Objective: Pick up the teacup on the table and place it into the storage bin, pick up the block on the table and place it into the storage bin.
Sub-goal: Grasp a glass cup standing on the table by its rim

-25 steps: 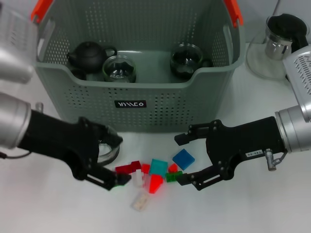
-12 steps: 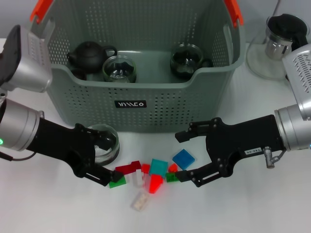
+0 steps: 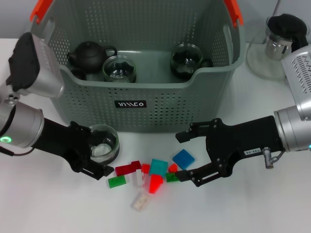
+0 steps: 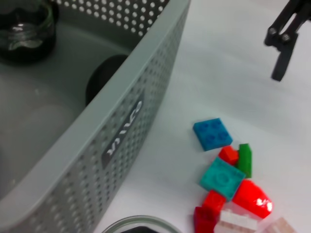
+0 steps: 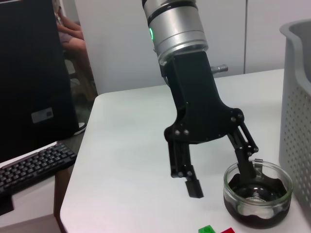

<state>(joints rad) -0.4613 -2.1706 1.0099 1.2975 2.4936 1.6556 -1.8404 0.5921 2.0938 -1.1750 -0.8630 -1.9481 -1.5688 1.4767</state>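
the left gripper [image 3: 99,155] is seen low over the table [image 3: 243,208], its fingers spread around the wall of a glass teacup [image 3: 102,143]: one finger is inside the cup, the other outside its rim, and no squeeze on the glass is visible. the teacup stands on the table just in front of the storage bin [image 3: 131,104]. the right gripper [image 3: 187,158] is held wide open over the pile of blocks, its lower fingertip just beside the green block [image 3: 171,177] and the blue block [image 3: 183,158] lying between its fingers. a black teapot [image 3: 87,55] and two glass cups are seen inside the bin.
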